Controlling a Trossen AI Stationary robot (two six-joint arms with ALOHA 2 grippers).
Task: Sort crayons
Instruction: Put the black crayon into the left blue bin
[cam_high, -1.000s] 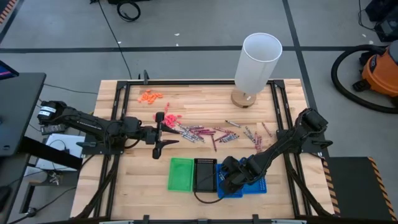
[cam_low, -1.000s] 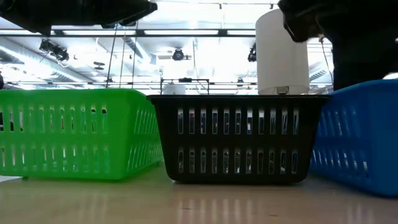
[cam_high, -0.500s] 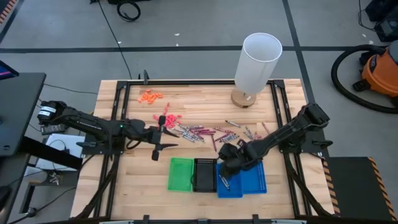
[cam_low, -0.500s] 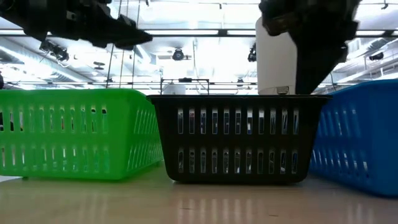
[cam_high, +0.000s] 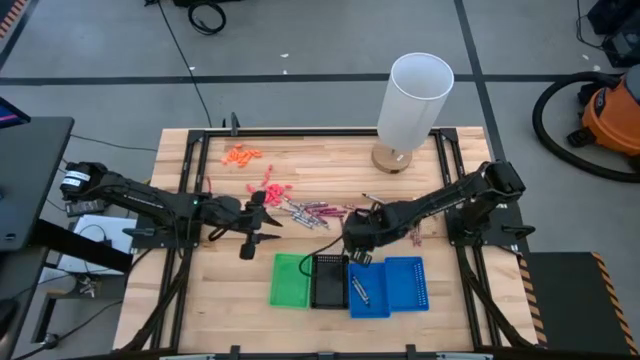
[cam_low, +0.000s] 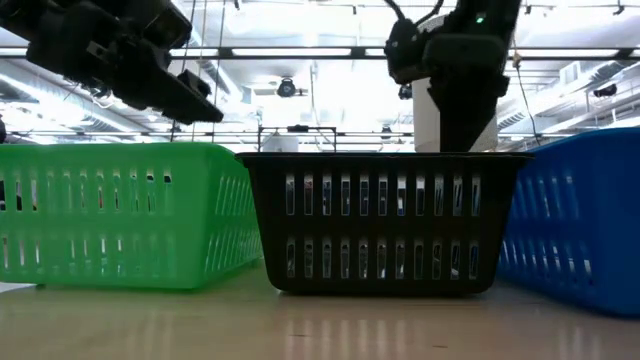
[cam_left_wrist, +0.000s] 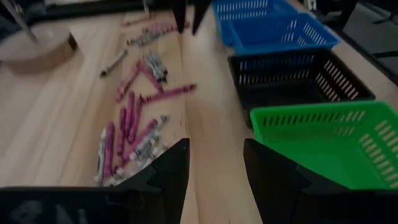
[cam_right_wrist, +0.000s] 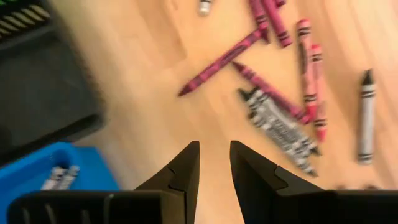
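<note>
High view: I have the right gripper (cam_high: 357, 243) over the crayons (cam_high: 330, 213), which lie scattered mid-table, beyond the blue tray (cam_high: 388, 286). It's the nearer tool. The left gripper (cam_high: 257, 218) waits by the pile's left end, jaws part-open, empty.

Low view: crayons are hidden behind the trays.

Right wrist view: jaws part-open, nothing held. A maroon crayon (cam_right_wrist: 219, 62) lies diagonally just ahead (others grey-silver and pinkish-red, short sticks).

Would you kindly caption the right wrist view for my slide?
Right gripper, fingers apart and empty, above the wooden table near scattered crayons and blue basket.
</note>
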